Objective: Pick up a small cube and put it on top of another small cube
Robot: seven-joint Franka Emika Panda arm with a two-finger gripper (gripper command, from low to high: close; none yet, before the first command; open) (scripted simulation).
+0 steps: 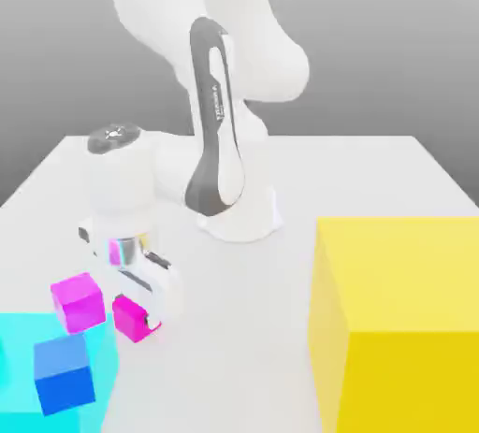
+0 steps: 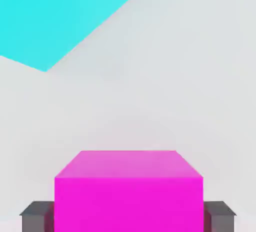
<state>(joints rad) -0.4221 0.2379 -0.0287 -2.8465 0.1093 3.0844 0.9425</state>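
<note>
Hand [image 2: 128, 215] clamped on magenta cube [image 2: 129, 188] (table-level), a finger [image 2: 36, 215] at each side

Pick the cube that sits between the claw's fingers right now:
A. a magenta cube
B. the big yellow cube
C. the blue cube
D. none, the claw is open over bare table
A: the hand view shows a magenta cube clamped between the two dark fingers of the claw, while the blue cube and the big yellow cube sit apart from it.
</note>
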